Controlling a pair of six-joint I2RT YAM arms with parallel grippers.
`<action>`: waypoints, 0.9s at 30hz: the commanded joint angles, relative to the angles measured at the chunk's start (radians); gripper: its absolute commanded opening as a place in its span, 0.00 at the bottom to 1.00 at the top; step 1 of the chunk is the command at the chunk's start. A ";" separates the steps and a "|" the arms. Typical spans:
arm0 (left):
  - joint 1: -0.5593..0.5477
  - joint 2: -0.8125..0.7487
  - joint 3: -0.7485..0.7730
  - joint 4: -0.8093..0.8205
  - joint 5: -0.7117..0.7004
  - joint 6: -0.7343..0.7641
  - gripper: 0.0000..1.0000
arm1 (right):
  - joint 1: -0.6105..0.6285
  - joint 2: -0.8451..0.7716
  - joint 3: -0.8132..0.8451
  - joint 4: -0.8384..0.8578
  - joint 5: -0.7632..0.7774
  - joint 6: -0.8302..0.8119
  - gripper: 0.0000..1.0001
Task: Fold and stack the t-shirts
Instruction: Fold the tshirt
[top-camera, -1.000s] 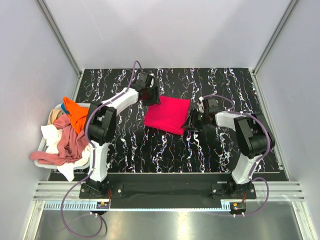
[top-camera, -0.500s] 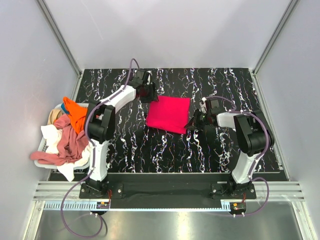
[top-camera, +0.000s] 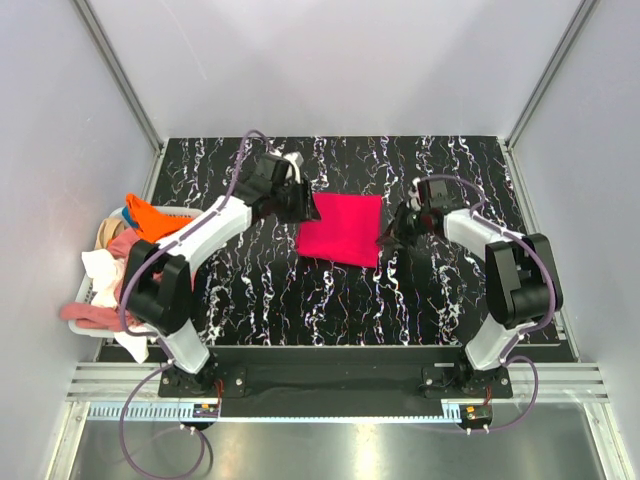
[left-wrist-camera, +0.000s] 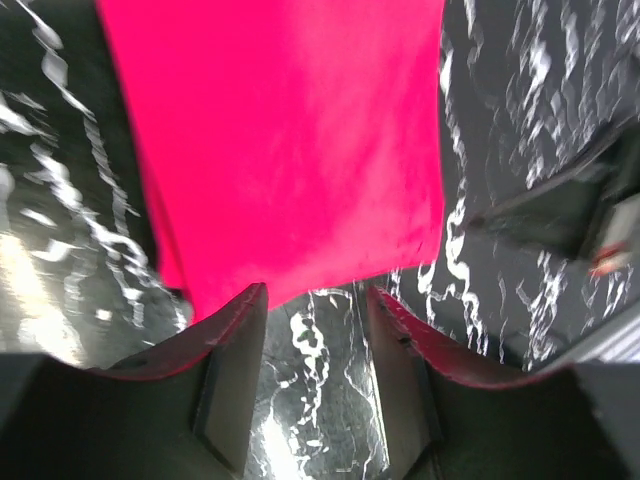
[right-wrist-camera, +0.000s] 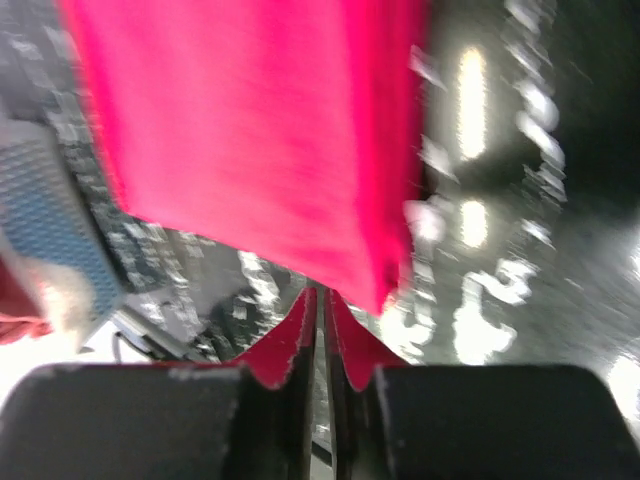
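Observation:
A bright pinkish-red t-shirt (top-camera: 342, 228) lies folded into a flat rectangle in the middle of the black marbled table. My left gripper (top-camera: 303, 207) hovers at its far left corner. In the left wrist view the left gripper (left-wrist-camera: 315, 295) is open, with bare table between the fingers and the shirt's edge (left-wrist-camera: 290, 150) just ahead. My right gripper (top-camera: 388, 238) sits at the shirt's near right corner. In the right wrist view the right gripper (right-wrist-camera: 322, 295) is shut, with nothing seen between the jaws, and the shirt corner (right-wrist-camera: 385, 285) lies just past the tips.
A white basket (top-camera: 75, 320) at the table's left edge holds more t-shirts: orange (top-camera: 150, 215), dusty pink (top-camera: 140, 285) and white (top-camera: 100, 268). Metal frame posts and pale walls border the table on the left, right and far sides.
The right gripper has gone from open to shut at the shirt's right edge. The left arm has swung its elbow outward while its gripper stayed by the far left corner. The shirt lies slightly flatter.

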 joint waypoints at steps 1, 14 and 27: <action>-0.019 0.073 -0.052 0.043 0.046 -0.029 0.48 | 0.020 0.017 0.135 0.003 -0.084 0.016 0.12; -0.067 0.217 -0.180 0.061 -0.238 -0.098 0.46 | -0.091 0.547 0.418 0.346 -0.242 0.037 0.10; -0.020 0.139 0.130 -0.009 -0.084 -0.008 0.52 | -0.094 0.381 0.424 0.225 -0.272 -0.018 0.13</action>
